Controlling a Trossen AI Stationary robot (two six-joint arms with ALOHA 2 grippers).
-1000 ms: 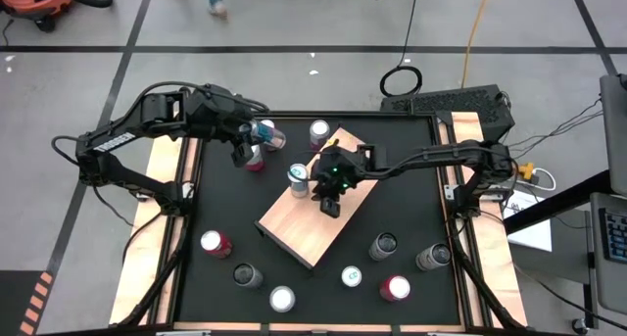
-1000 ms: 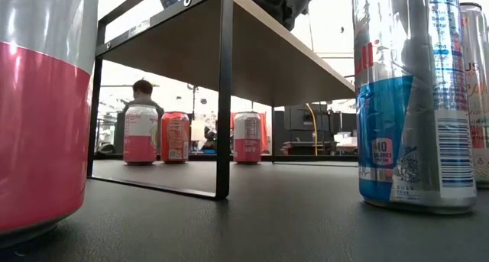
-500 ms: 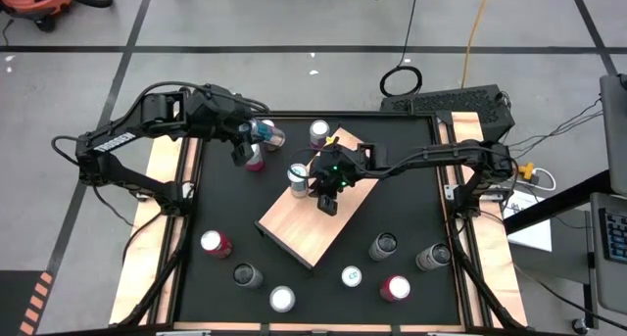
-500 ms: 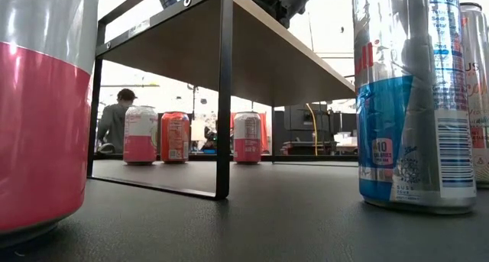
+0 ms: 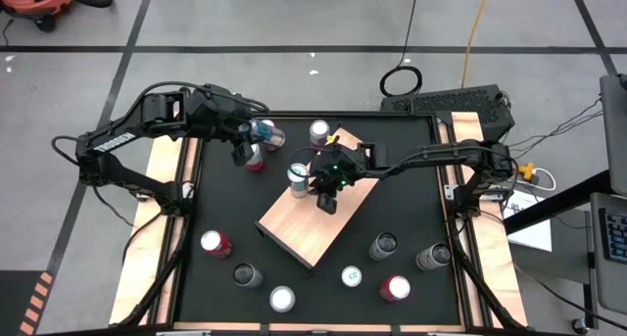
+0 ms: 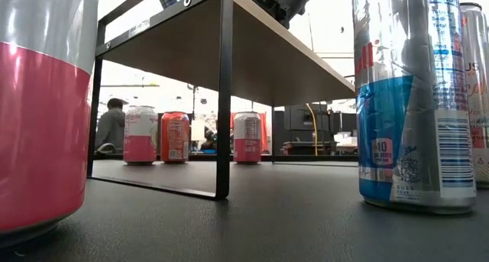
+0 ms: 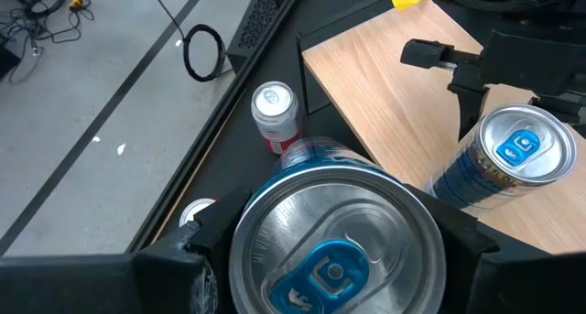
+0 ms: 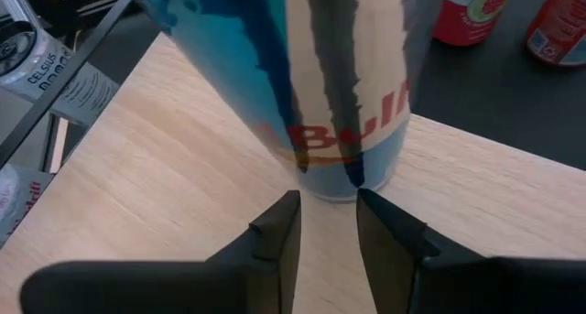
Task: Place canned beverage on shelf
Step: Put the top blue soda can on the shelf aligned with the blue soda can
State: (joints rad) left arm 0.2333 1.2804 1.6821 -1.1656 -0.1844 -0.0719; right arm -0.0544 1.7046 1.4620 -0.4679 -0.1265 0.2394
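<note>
The shelf [image 5: 309, 218] is a tan wooden board on black legs, standing askew mid-table. A blue-and-silver can [image 5: 298, 174] stands upright on its far left part. My right gripper [image 8: 325, 204] sits low on the shelf right before that can's foot [image 8: 341, 188]. Its fingers are a narrow gap apart with only wood between them. My left gripper [image 5: 257, 135] is shut on a second blue-and-silver can [image 5: 268, 133], held in the air over the table's far left, beside the shelf. My left gripper pinches the held can between its two fingers, on opposite sides of the wall just below the rim [image 7: 240, 250]. The can is lifted clear of the table, tilted, its top [image 7: 334, 254] facing the wrist. My right gripper's fingertips [image 8: 284, 209] stand at the standing can's foot; whether they touch it I cannot tell.
A pink can [image 5: 255, 161] stands under the left gripper and a red-and-white one [image 5: 319, 132] by the shelf's far corner. Several more cans stand along the near side [image 5: 282, 299] and near right [image 5: 432, 257]. A person shows beyond the table [image 6: 113, 124].
</note>
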